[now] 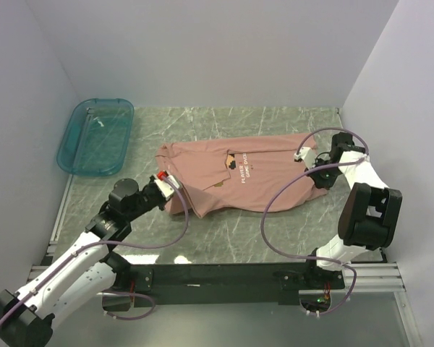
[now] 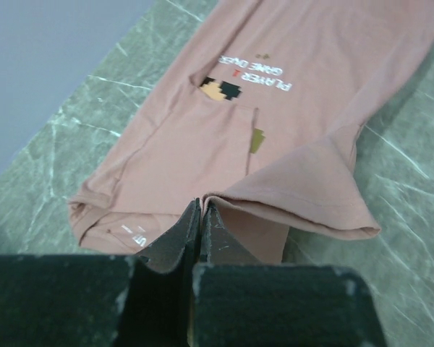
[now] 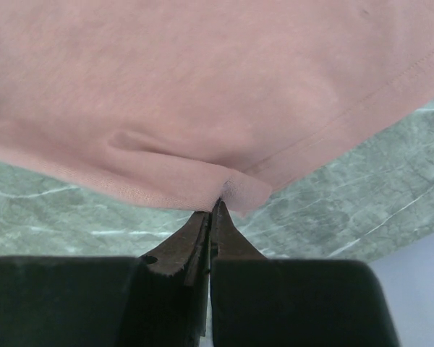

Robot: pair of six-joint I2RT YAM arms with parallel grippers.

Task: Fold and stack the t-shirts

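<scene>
A dusty-pink t-shirt lies stretched across the middle of the marble table, its pixel-art figure and white text facing up and its far long edge folded over. My left gripper is shut on the shirt's left near edge; in the left wrist view the t-shirt runs away from the closed left gripper, which pinches a fold. My right gripper is shut on the shirt's right end; the right wrist view shows the t-shirt with a hem corner pinched in the right gripper.
A teal translucent tray stands at the back left of the table. White walls close the table in on the left, back and right. Purple cables loop from both arms over the green marble surface near the front.
</scene>
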